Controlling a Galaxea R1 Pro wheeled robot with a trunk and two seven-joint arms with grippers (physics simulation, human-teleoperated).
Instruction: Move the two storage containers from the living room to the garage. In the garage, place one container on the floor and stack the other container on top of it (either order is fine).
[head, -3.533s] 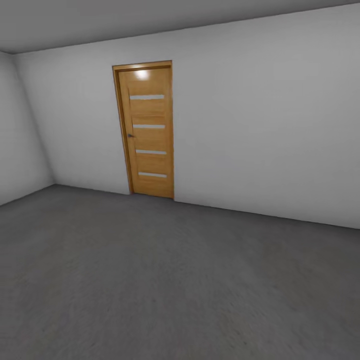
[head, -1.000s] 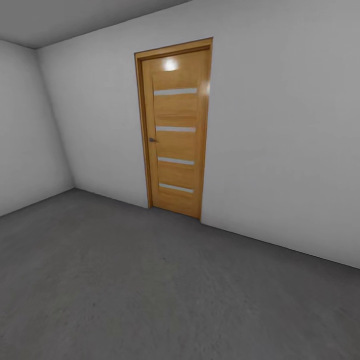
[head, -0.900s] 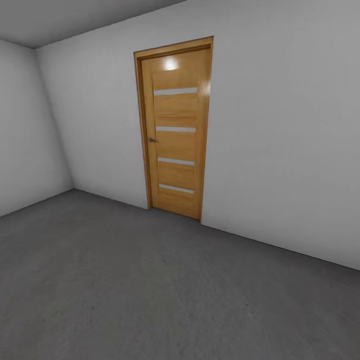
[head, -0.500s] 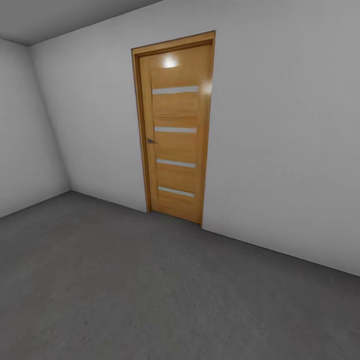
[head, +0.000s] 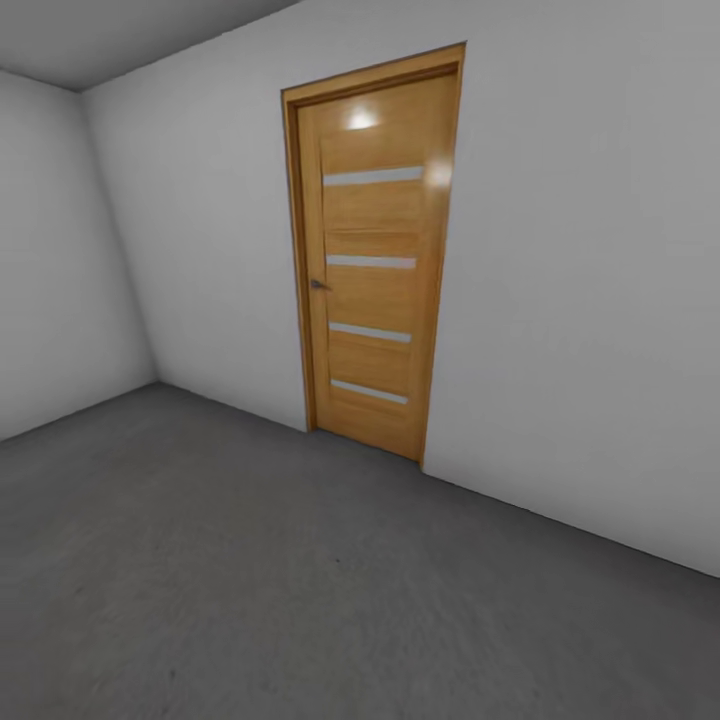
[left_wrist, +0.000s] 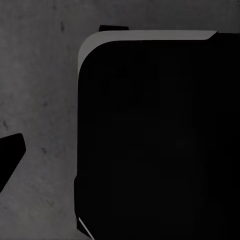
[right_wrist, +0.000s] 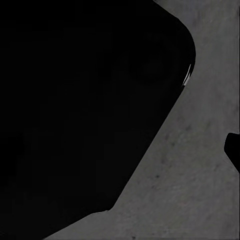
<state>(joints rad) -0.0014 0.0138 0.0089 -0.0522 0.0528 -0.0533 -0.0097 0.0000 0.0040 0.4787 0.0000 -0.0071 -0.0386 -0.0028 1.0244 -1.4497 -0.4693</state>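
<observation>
Floor (head: 300, 580): dark grey mottled concrete, spreading out in front of me in the head view and running back to the white walls; it also shows as a grey speckled surface under both of my wrists.
Garage: I am inside it, a bare room with plain white walls (head: 590, 300) and a grey ceiling (head: 120, 30) at the top of the head view.
Door (head: 375, 260): orange-brown wood in a matching frame, shut, set in the wall ahead of me, with four pale frosted strips one above the other and a small dark handle (head: 318, 285) on its left edge; a light glints near its top.
Corner: the wall with the door meets a second white wall at the left of the head view.
Left wrist: a big black rounded body (left_wrist: 160, 140) with a pale edge sits over the concrete; a small dark tip (left_wrist: 10, 155) pokes in at one side.
Right wrist: a big black rounded shape (right_wrist: 85, 110) sits over the concrete, with a small dark bit (right_wrist: 234, 147) at the edge.
My grippers: I cannot tell how far either one is spread or whether it has hold of anything.
</observation>
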